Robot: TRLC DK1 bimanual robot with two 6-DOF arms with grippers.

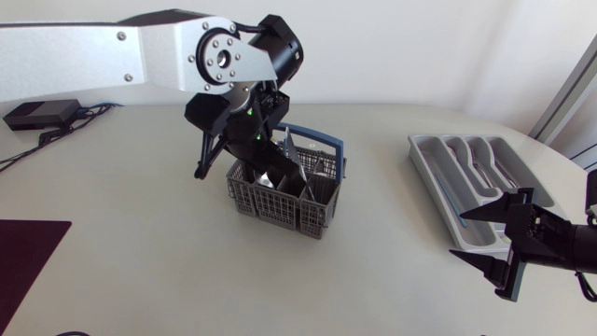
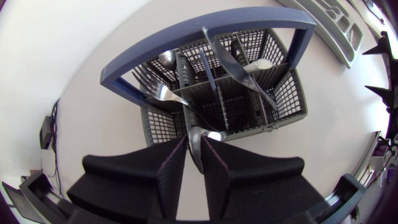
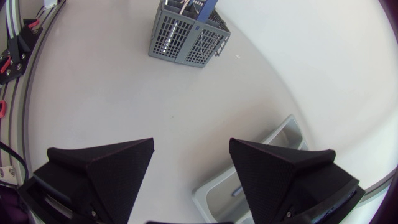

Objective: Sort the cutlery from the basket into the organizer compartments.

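Now: pick step at the basket. My left claw sits over its near edge, fingers almost together, pinching one steel cutlery piece from both sides. The organizer lies well apart on the counter, near my right claw, which is spread wide and empty. Next, by my judgement: lower my left claw further into the basket.
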